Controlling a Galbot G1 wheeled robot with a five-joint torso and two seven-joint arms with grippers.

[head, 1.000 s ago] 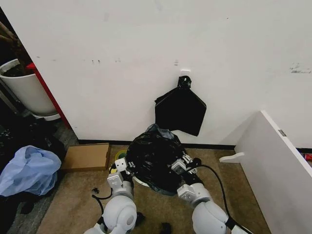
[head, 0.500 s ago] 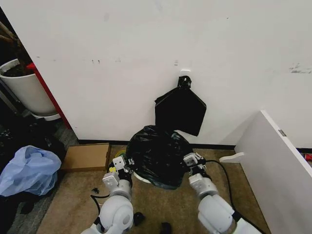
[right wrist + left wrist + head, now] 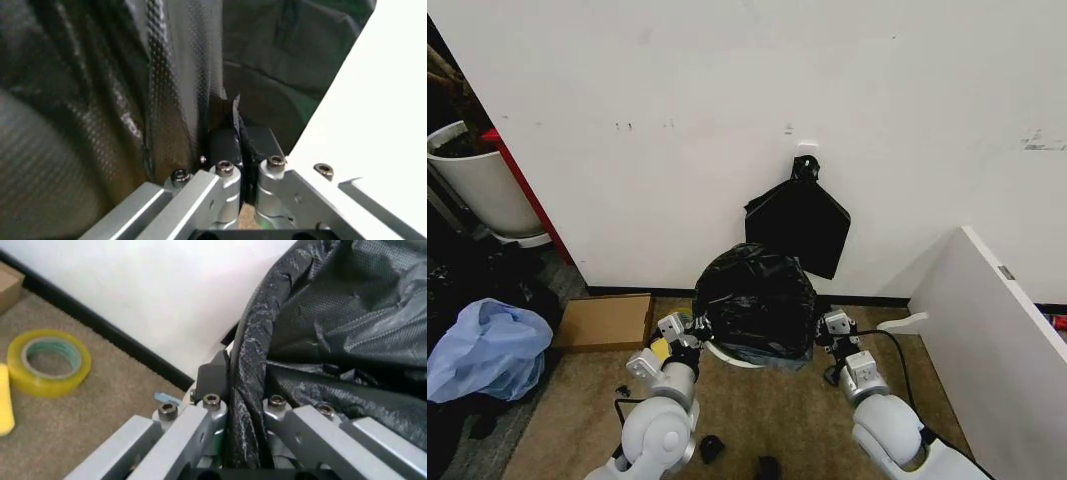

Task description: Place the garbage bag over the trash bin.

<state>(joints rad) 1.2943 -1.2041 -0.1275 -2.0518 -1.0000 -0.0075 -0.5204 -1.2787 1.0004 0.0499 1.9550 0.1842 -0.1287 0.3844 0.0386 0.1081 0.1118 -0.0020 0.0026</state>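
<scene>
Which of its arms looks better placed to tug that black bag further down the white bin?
Neither clearly. The left gripper and right gripper each pinch the garbage bag at opposite sides of the trash bin, so both seem equally ready.

— Where is free room left on the floor?

— Bare carpet [image 3: 767, 420] is seen in front of the trash bin [image 3: 727, 356], between the two arms.

— What is blocked at the bin's sides?

— Its left flank is taken by the left gripper [image 3: 695, 328], its right flank by the right gripper [image 3: 822, 325]; both are clamped on the garbage bag [image 3: 757, 300], which is draped over the bin.

— And behind?

— The white wall [image 3: 727, 120] stands close behind, with a black bundle [image 3: 797, 228] hung just above the bag.

— Other obstacles?

— A cardboard box [image 3: 605, 321] and a yellow tape roll [image 3: 48, 361] lie to the left, a white panel [image 3: 997, 330] closes the right, and a cable [image 3: 897, 365] trails by the right arm.
</scene>
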